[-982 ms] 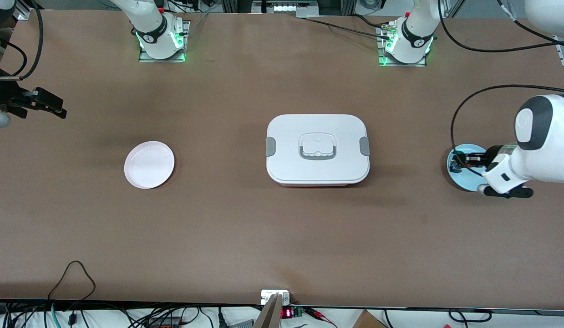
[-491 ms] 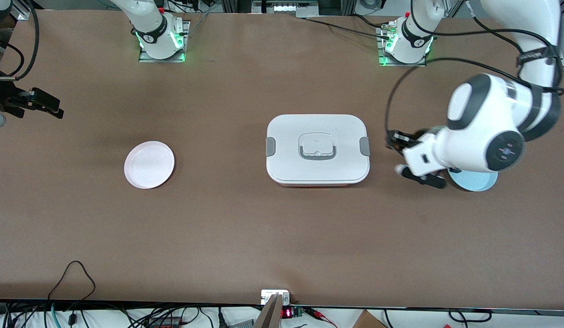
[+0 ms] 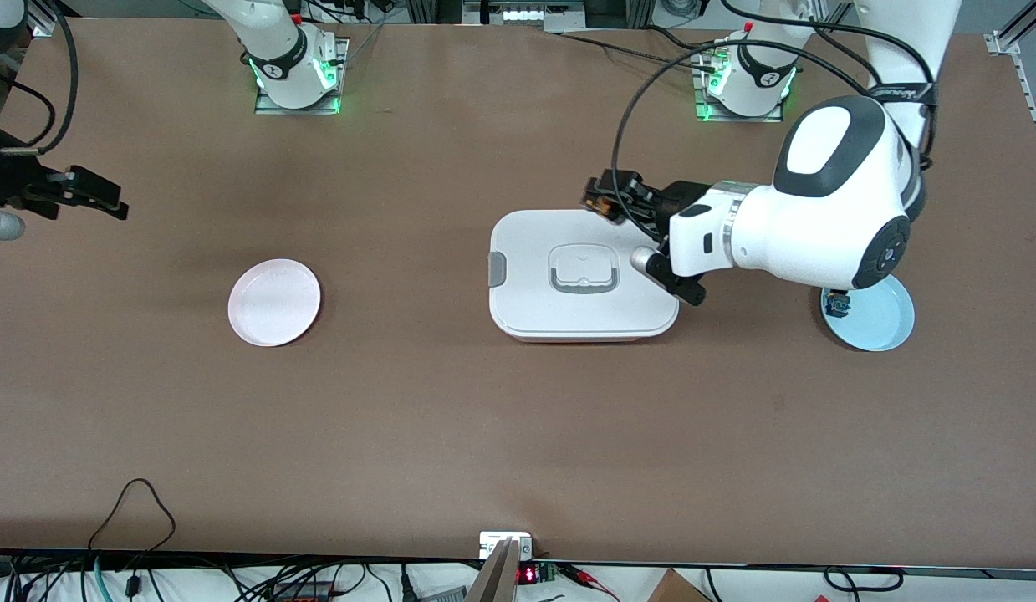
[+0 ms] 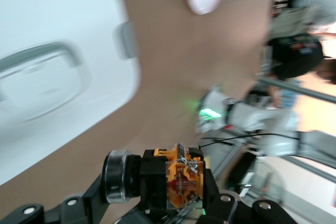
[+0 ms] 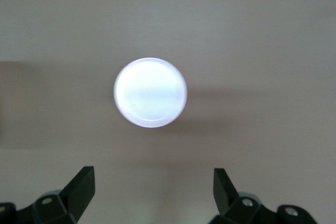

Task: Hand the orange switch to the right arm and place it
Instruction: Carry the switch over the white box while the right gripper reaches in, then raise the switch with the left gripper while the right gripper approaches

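Observation:
My left gripper (image 3: pixel 608 201) is shut on the orange switch (image 3: pixel 599 203) and holds it in the air over the corner of the white lidded box (image 3: pixel 526 242) that lies toward the left arm's base. In the left wrist view the switch (image 4: pixel 178 181) shows a black body, orange housing and a silver ring between the fingers of the left gripper (image 4: pixel 176 195). My right gripper (image 3: pixel 95 194) hangs open and empty at the right arm's end of the table. In the right wrist view the open right gripper (image 5: pixel 154 188) frames bare table next to the pink plate (image 5: pixel 150 92).
The pink plate (image 3: pixel 274 302) lies toward the right arm's end. A light blue plate (image 3: pixel 881 322) at the left arm's end holds a black-and-blue component (image 3: pixel 837 303). The white box (image 4: pixel 52 77) has a grey handle and side latches.
The left arm has lifted off the blue plate and swung toward the middle of the table with the switch, ending over the box's corner. The right arm has barely moved.

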